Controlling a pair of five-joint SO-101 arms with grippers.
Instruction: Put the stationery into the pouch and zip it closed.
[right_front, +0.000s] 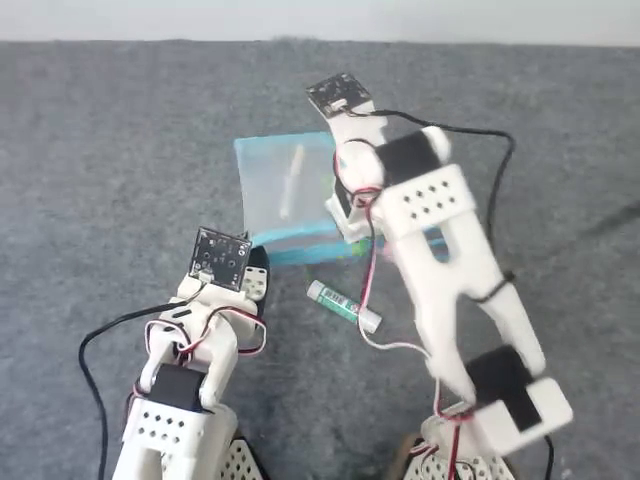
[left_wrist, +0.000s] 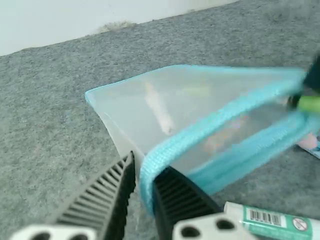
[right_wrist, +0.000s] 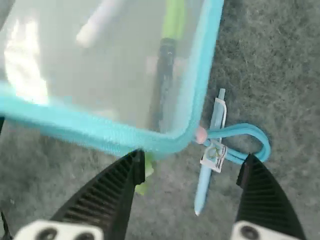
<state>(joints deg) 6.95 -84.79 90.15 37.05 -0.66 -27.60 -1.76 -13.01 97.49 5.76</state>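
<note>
**Pouch pinned at its zip edge, two items not yet stowed**

High view: the pouch (right_front: 285, 190) is lying mid-counter (right_front: 100, 130), toward the far edge. The left tool (right_front: 255, 272) is meeting its near corner, and the right tool (right_front: 348, 215) is hanging over the zip side. A green-labelled tube (right_front: 340, 301) is lying just outside, toward the front edge.

Left wrist view: the left tool is pinching the blue zip edge (left_wrist: 210, 131) tightly, probably anchoring the pouch against dragging.

Right wrist view: the right tool is gaping wide, gripping nothing, straddling the pouch corner and pull loop (right_wrist: 242, 126). A green-and-black pen (right_wrist: 167, 65) is lying inside. A pale blue pen (right_wrist: 204, 180) is resting on the counter beside that corner.
</note>
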